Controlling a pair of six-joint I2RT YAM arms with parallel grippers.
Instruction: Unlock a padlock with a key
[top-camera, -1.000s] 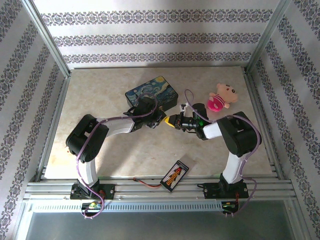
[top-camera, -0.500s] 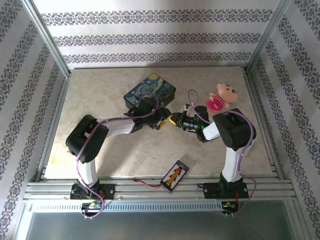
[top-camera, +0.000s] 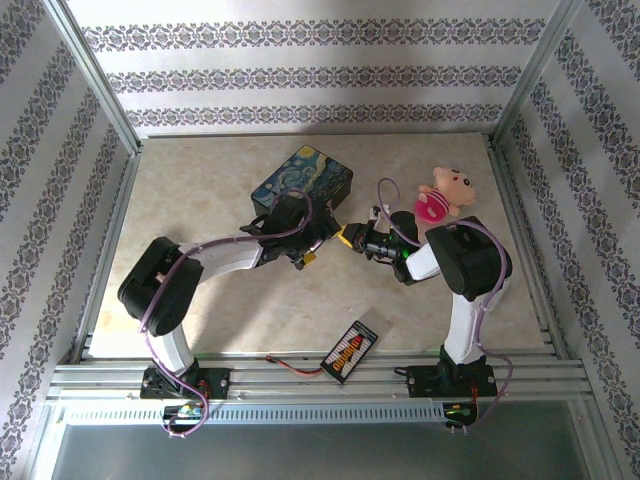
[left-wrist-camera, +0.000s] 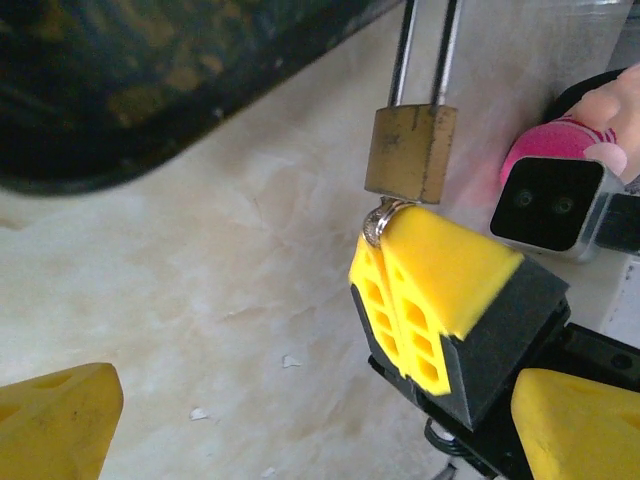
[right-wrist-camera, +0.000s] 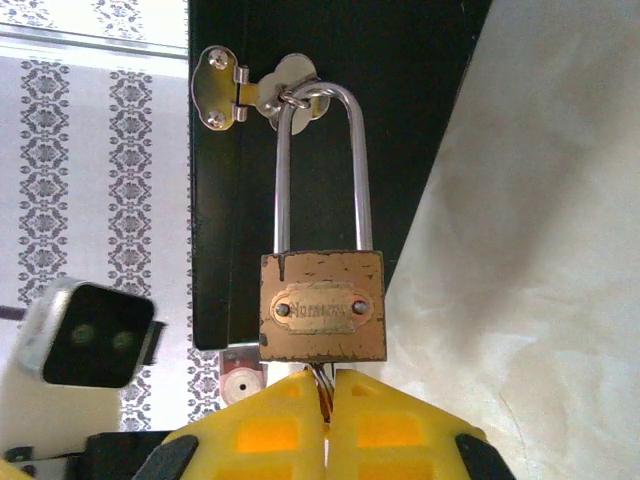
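Top view, lower left: my left arm (top-camera: 220, 260) has black joint housings, white links and a purple cable (top-camera: 300, 205) looped along it. Lower right: my right arm (top-camera: 465, 270), same build and cabling.

Bottom of the right wrist view: my right claw (right-wrist-camera: 328, 420), yellow fingers (right-wrist-camera: 265, 435) with rectangular moulded pockets, black backing.

My left claw (top-camera: 306, 252): yellow too.

The wrist camera (left-wrist-camera: 545, 205): silver box, dark face, two lenses.

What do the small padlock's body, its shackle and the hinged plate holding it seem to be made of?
Square gold-brown padlock body: probably brass, dull and tarnished, with dark scuffs at the edges. Long U-shaped shackle: bright polished steel or chrome, judging by its reflections. Small hinged hasp plate: shiny silvery metal, likely plated.
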